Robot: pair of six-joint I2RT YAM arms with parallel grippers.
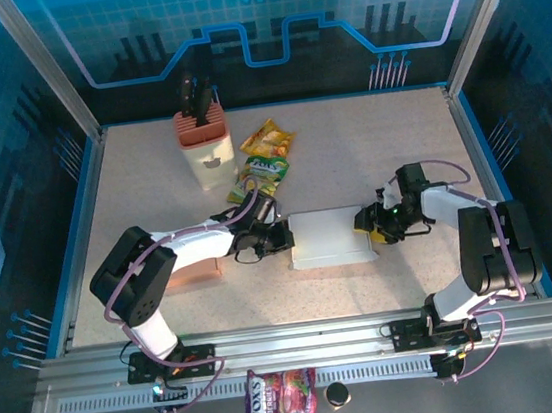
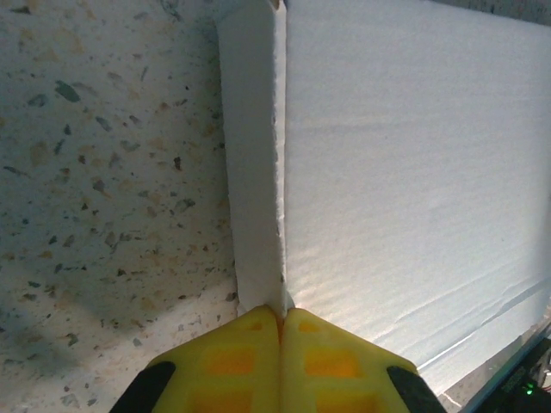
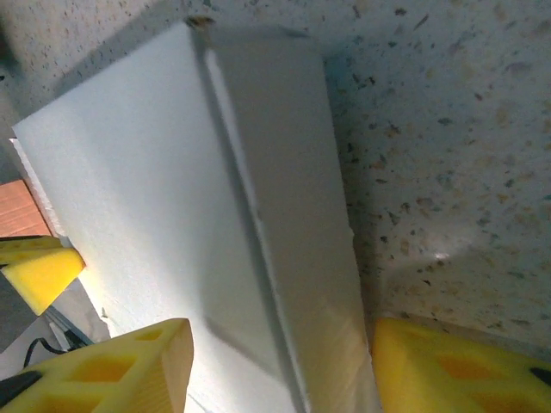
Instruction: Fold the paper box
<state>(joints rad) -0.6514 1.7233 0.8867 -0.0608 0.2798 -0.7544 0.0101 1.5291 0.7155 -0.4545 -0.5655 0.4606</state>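
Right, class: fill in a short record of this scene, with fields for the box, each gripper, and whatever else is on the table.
box: white box, lying between the two grippers
left gripper: left gripper shut, tips at the box's left end flap
right gripper: right gripper open, one finger on either side of the box's right end flap
far side: knife block, yellow packet, green packet
near edge: candy bag

White-and-black arms [image 1: 195, 242] with looping purple cables [image 1: 447, 164] — blocky yellow fingers [image 3: 112, 366].
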